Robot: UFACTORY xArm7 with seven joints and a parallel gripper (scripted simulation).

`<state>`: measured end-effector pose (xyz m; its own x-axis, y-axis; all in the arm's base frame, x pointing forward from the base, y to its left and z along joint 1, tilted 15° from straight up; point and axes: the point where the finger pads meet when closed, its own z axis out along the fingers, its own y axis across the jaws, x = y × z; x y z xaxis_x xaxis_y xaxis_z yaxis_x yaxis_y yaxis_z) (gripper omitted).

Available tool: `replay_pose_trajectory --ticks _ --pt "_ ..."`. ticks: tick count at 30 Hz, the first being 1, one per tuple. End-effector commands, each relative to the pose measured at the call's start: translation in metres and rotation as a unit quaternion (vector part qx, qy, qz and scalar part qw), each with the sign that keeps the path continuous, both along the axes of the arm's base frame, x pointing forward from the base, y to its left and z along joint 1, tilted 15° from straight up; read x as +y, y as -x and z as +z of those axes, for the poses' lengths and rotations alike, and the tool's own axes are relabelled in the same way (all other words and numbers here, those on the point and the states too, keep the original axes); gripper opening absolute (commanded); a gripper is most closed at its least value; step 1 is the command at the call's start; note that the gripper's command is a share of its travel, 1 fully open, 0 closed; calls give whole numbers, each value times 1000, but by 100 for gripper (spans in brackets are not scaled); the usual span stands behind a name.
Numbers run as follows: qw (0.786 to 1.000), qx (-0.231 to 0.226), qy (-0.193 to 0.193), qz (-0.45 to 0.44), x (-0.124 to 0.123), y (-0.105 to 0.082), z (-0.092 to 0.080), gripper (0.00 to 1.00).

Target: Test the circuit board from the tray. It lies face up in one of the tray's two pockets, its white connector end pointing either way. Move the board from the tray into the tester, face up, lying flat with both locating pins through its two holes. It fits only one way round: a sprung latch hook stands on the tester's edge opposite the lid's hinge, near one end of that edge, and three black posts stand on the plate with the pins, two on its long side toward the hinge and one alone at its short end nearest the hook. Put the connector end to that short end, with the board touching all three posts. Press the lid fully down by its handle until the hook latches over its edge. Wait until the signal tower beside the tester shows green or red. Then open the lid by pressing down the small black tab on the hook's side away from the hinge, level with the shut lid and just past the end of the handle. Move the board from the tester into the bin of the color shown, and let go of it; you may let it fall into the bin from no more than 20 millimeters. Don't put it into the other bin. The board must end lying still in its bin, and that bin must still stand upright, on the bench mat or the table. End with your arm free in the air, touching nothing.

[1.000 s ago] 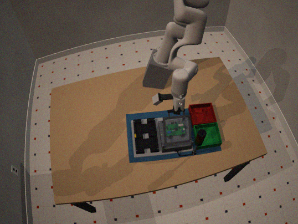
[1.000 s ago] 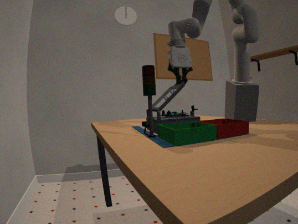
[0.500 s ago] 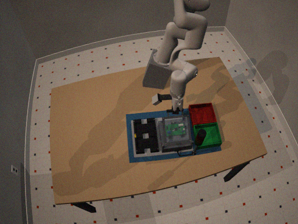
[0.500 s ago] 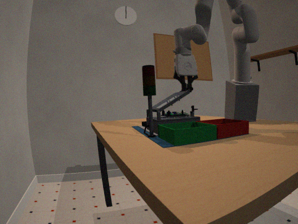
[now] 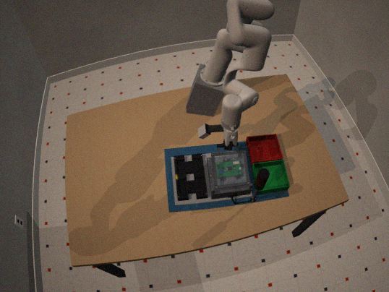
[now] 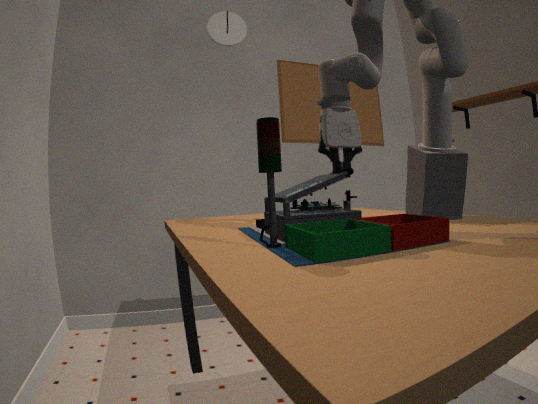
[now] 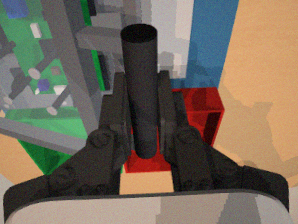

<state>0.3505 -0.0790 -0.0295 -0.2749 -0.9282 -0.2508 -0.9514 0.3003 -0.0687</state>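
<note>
The green circuit board (image 5: pixel 228 169) lies face up on the grey tester (image 5: pixel 231 175), seen through the lid's frame; it also shows in the wrist view (image 7: pixel 29 43). The lid (image 6: pixel 312 186) is tilted, raised at a low angle above the plate, hinged at the signal-tower side. My gripper (image 5: pixel 228 146) is shut on the lid's black handle bar (image 7: pixel 140 90) at the lid's raised edge, as the exterior view shows (image 6: pixel 342 167). The latch hook (image 6: pixel 350 196) stands below the handle, apart from the lid. The signal tower (image 6: pixel 268 145) looks dark, with no lamp lit.
The black tray (image 5: pixel 189 177) sits left of the tester on the blue mat (image 5: pixel 188 206). The red bin (image 5: pixel 264 147) and the green bin (image 5: pixel 272 175) stand right of the tester. The arm's grey base block (image 5: pixel 204 95) stands behind the mat.
</note>
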Motion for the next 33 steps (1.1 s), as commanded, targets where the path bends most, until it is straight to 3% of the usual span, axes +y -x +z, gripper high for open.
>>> replay_pose_trajectory --ticks 1,33 --pt "1000 -3 0 0 1 -1 -4 0" --pt "1000 -2 0 0 13 1 -47 0"
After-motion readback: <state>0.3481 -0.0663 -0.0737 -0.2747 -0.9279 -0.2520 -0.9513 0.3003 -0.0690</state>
